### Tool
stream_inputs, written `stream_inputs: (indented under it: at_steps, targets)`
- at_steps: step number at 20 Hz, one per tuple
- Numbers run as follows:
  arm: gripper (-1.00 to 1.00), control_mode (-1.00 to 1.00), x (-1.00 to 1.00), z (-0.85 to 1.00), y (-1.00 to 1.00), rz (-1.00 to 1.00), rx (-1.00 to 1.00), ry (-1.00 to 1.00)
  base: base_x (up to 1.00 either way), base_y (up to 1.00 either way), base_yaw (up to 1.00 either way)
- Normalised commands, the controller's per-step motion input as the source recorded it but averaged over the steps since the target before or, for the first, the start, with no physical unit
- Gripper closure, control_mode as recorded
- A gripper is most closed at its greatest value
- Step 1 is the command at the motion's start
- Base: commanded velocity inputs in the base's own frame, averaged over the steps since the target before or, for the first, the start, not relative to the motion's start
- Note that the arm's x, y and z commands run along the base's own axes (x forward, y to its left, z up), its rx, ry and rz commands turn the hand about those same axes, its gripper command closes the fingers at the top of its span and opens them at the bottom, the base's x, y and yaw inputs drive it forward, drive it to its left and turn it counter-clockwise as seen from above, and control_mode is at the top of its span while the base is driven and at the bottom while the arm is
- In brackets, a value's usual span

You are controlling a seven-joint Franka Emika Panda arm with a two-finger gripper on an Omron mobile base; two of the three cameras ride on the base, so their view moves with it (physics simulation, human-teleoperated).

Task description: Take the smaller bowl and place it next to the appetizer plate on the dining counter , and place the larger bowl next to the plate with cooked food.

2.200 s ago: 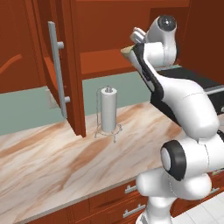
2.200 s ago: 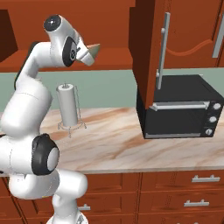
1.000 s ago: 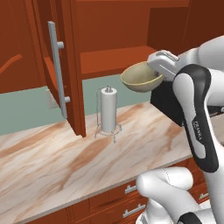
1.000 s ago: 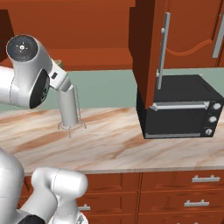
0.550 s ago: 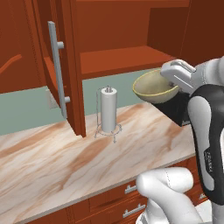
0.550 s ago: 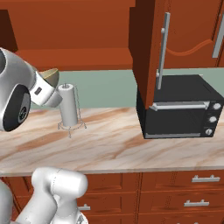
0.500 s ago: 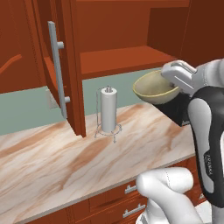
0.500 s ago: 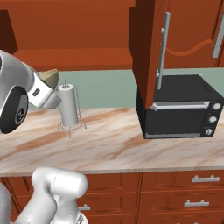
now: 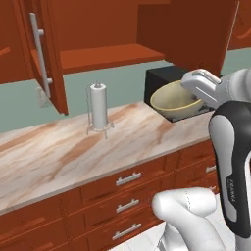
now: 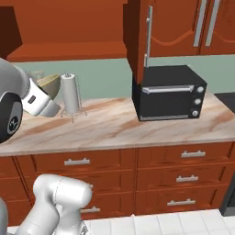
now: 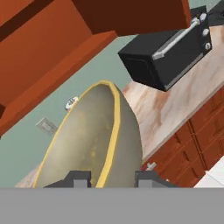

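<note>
Landmark: the paper towel holder point(image 9: 98, 107) standing on the marble counter point(image 9: 63, 152); everything below is placed against it.

Smaller bowl: the smaller bowl point(image 9: 175, 98) hangs in the air, off the counter, to the toaster-oven side of the holder in the left base view, in front of the black toaster oven point(image 10: 168, 92). In the right base view it sits just beside the holder, on the arm's side.

Gripper: the gripper point(image 11: 110, 178) is narrowed onto the bowl's rim, one finger tip on each side of the wall, so it is holding the smaller bowl by its edge.

Bowl attitude: tilted in the hand view, rim running up and away from the finger tips; in the left base view it looks closer to level, so I cannot fix the true tilt.

Cabinet: the open cabinet door point(image 9: 46, 54) hangs above and beside the holder, on the side away from the bowl.

Step in hand: likely carrying the bowl away toward the dining counter.

Risk, grip: a pinch on one edge leaves the rest of the bowl unsupported; a quick swing could pivot or slip it out.

Risk, collision: a low sweep could knock the holder or the toaster oven.

Risk, placement: choosing the wrong plate would spoil the pairing.
</note>
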Motion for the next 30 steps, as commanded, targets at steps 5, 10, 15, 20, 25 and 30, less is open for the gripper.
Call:
stream_inputs:
  at_steps: [5,10,15,20,25,30]
  targets:
    - [1.0,1.0,0.0,0.0,0.0,0.0,0.0,0.0,-0.99,-0.3,-0.22]
    - [1.0,1.0,0.0,0.0,0.0,0.0,0.0,0.0,-0.77,-0.04,-0.32]
    - [1.0,1.0,0.0,0.0,0.0,0.0,0.0,0.0,-0.63,0.0,-0.42]
    - [1.0,1.0,0.0,0.0,0.0,0.0,0.0,0.0,-0.69,0.11,-0.47]
    - [1.0,1.0,0.0,0.0,0.0,0.0,0.0,0.0,-0.79,0.04,-0.54]
    - [1.0,1.0,0.0,0.0,0.0,0.0,0.0,0.0,-0.73,0.06,-0.55]
